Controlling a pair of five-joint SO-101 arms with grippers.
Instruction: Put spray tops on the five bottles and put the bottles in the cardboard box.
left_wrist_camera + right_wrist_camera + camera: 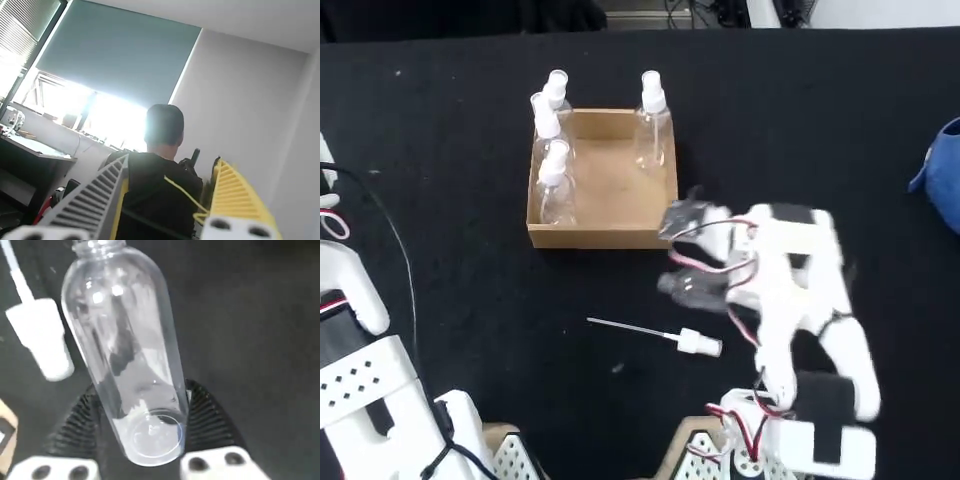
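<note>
A clear bottle (125,355) without a top lies between the black fingers (210,422) of my right gripper (145,410), which is shut on its lower end. In the high view, my right gripper (682,255) hovers just in front of the right front corner of the cardboard box (605,235). A loose white spray top (698,343) with a long tube lies on the black table in front of the gripper, and in the right wrist view the spray top (42,335) lies beside the bottle. Several capped bottles (555,180) stand in the box. My left gripper (172,160) points up into the room, open and holding nothing.
The left arm (380,400) rests at the table's front left corner. A blue object (945,185) sits at the right edge. A cable (395,250) runs along the left side. Bare black table (500,320) lies in front of the box.
</note>
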